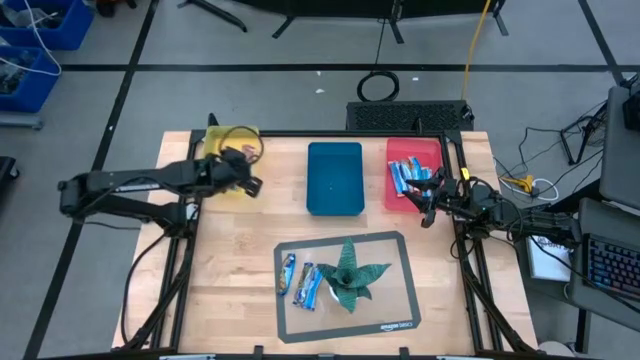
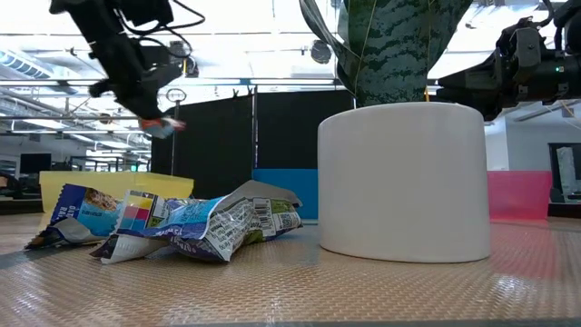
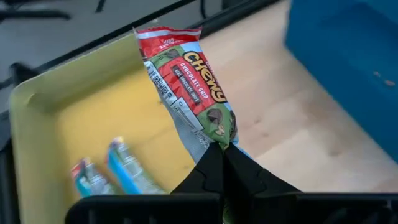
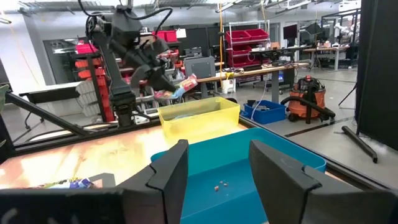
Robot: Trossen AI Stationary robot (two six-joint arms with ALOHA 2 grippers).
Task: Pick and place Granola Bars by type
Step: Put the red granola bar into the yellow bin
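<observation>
1. The left end effector, in the upper left of the high view, is clenched on one end of a red-and-green granola bar that juts lengthwise out from the fingertips.
2. The yellow tray, holding two blue-wrapped bars, lies directly beneath the held bar; only a release remains.
3. The right end effector, released, hovers beside the red tray.
4. Legible wrapper text: "CHEWY", "CHOCOLATE CHIP".
5. Unsorted bars lie on the desk mat, lower centre.

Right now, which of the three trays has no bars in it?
The blue tray, in the middle. The yellow tray holds two bars and the red tray holds several blue-wrapped ones.
</observation>
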